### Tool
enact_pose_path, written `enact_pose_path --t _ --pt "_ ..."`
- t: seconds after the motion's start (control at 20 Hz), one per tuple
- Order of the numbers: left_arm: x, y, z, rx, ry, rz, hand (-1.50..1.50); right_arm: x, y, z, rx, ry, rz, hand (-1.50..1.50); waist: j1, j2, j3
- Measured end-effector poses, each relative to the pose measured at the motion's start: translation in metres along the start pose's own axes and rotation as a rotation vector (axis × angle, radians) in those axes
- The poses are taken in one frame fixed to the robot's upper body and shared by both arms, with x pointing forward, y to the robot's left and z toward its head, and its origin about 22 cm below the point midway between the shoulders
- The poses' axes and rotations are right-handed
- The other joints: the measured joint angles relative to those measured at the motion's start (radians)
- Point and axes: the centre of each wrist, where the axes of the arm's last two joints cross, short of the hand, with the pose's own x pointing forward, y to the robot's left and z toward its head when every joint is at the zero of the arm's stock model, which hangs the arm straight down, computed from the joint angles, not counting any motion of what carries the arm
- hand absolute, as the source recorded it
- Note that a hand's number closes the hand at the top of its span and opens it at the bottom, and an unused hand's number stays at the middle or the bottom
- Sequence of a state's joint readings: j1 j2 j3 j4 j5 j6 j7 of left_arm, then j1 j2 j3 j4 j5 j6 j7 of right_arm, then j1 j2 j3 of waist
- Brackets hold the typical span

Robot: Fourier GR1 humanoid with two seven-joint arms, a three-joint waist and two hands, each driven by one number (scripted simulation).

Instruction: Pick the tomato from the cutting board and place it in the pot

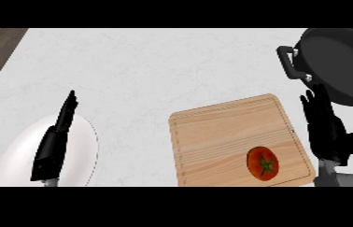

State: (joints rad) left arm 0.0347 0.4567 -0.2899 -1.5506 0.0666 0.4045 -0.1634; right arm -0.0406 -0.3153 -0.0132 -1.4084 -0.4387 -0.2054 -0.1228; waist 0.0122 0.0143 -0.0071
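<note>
A red tomato (263,163) with a green stem lies on the wooden cutting board (221,132), near its lower right corner. The dark pot (331,58) stands at the upper right edge of the counter, its handle toward the left. My right hand (324,128) is open, fingers straight and pointing up, just right of the board's edge and below the pot, apart from the tomato. At the lower left my left hand (55,142) rests open, fingers up, over a white plate.
A white plate (82,146) lies at the lower left under my left hand. A dark strip (10,41) marks the counter's edge at the upper left. The pale counter (158,72) stretches between plate, board and pot.
</note>
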Motion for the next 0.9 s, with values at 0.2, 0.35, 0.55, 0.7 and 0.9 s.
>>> enact_pose_path --t 0.2,0.35,0.55,0.7,0.9 --pt "0.009 -0.005 -0.007 -0.015 0.037 0.094 0.0 0.017 0.036 -0.002 0.295 -0.064 0.0 -1.5 -0.002 -0.011 0.004" --pt "0.018 -0.017 -0.013 -0.044 0.072 0.186 0.0 0.045 0.065 -0.005 0.564 -0.194 0.102 1.5 0.005 -0.028 -0.006" --pt "0.026 -0.023 -0.017 -0.057 0.148 0.299 0.0 0.071 0.057 -0.001 0.573 -0.491 0.336 -1.5 -0.034 -0.033 0.0" --pt "0.034 -0.022 -0.022 -0.057 0.188 0.344 0.0 0.075 0.045 0.019 0.616 -0.682 0.387 -1.5 -0.057 -0.032 0.005" --pt "0.044 -0.014 -0.03 -0.06 0.21 0.372 0.0 0.086 0.013 0.049 0.659 -0.804 0.521 -1.5 -0.065 -0.029 0.007"
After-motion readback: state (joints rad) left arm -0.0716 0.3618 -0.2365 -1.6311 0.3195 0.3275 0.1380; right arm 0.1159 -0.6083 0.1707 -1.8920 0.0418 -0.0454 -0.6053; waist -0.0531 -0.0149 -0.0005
